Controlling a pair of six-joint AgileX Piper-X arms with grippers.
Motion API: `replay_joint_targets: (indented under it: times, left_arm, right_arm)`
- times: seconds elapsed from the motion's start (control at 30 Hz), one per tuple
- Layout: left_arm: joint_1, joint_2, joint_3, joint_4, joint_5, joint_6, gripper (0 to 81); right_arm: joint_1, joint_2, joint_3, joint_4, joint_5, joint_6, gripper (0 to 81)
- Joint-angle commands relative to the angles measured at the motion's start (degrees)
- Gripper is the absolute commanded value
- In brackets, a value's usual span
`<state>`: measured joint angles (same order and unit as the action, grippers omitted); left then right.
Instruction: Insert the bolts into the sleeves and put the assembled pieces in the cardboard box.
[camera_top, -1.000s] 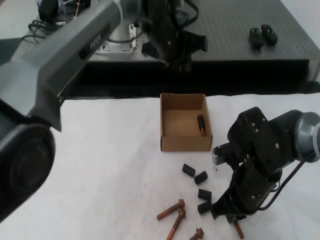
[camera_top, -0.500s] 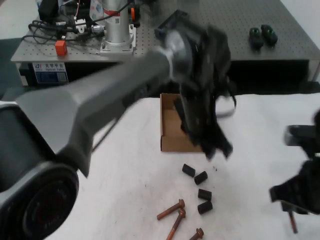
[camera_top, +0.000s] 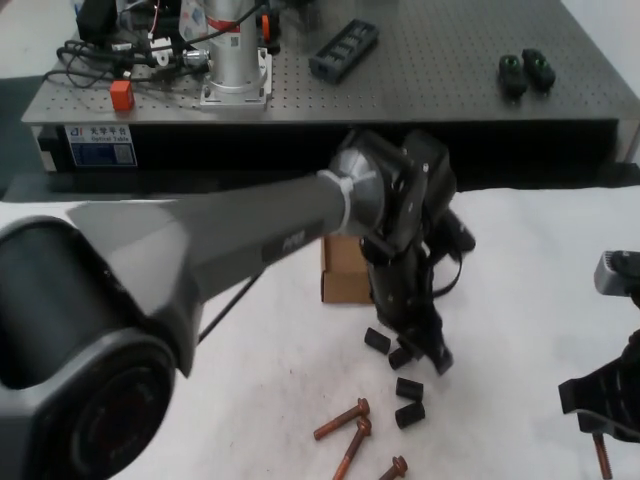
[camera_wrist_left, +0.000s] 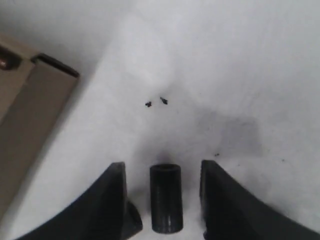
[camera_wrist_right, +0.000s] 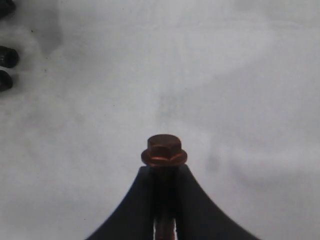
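— Left arm?
— Stretched over the cardboard box (camera_top: 338, 280); left gripper (camera_wrist_left: 164, 172) spread wide, straddling 1 sleeve (camera_wrist_left: 166, 200), untouched per wrist view.
— Right?
— Right gripper (camera_wrist_right: 164, 171) hangs well right of the box, pinching 1 bolt (camera_wrist_right: 164, 151).

A white cloth covers the bench (camera_top: 520, 290) and carries all the loose parts. The cardboard box (camera_top: 343, 283) stands on it toward the far edge. On the near side of the box, four short black sleeves (camera_top: 408, 388) lie in a loose cluster on their sides, apart from one another. The sleeve nearest the box (camera_top: 377, 341) lies just beside it. Nearer still lie three copper-coloured bolts (camera_top: 341, 420), two of them touching at their heads and the third (camera_top: 394, 468) a little apart. A few dark specks (camera_wrist_left: 156, 102) dot the cloth near the box corner.
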<state>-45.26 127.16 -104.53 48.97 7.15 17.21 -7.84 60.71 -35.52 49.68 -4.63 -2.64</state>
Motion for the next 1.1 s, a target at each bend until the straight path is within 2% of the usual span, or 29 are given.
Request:
replay_joint_targets:
  times: [0.0, 0.13, 0.23, 0.3, 0.4, 0.5, 0.63, 0.7, 0.77, 0.9, 1.07]
  left_arm:
    - [-0.1, 3.0, -0.1, 1.7, 0.4, 3.0, 33.2]
    - [-0.1, 3.8, -0.1, 3.6, 0.4, 3.0, 31.9]
    - [-0.1, 3.8, -0.1, 4.2, 0.5, 3.9, 27.0]
    - [-0.1, 3.8, -0.1, 3.7, 0.8, 3.9, 19.5]
    - [-0.1, 3.8, -0.1, 3.3, 0.9, 4.0, 1.9]
    - [-0.1, 3.3, -0.2, 3.6, 0.5, 2.1, 0.1]
    - [0.7, -1.9, -0.4, 2.8, 1.1, -3.8, 0.7]
    - [2.0, -6.2, 0.8, 1.8, 2.8, -7.3, 0.7]
    - [3.7, -11.5, 4.3, -0.8, 5.7, -11.2, 0.7]
    - [6.3, -25.9, 21.0, -14.6, 13.4, -18.6, 0.7]
    - [6.3, -41.8, 45.5, -41.3, 27.7, -27.3, 0.7]
  right_arm:
    - [-0.2, -0.4, 0.1, 0.2, -0.7, 0.1, 1.9]
    - [-0.1, -0.4, 0.1, 0.2, -0.7, 0.1, 1.9]
    - [-0.1, -0.4, 0.1, 0.2, -0.7, 0.1, 1.9]
    - [-0.1, -0.4, 0.1, 0.2, -0.7, 0.1, 1.9]
    - [-0.1, -0.4, 0.1, 0.2, -0.7, 0.1, 1.9]
    - [-0.1, -1.0, 0.1, -0.5, -2.9, 0.1, 1.9]
    - [-0.1, -4.8, 1.2, -6.9, -10.6, 1.1, 1.9]
    - [-0.1, -7.8, 2.2, -10.6, -14.3, 4.1, 1.9]
    - [0.0, -10.6, 3.5, -15.9, -19.2, 8.6, 1.9]
    - [0.5, -14.6, 6.5, -32.0, -29.9, 21.4, 1.9]
    - [5.9, -15.1, 7.5, -55.1, -33.4, 34.6, 1.9]
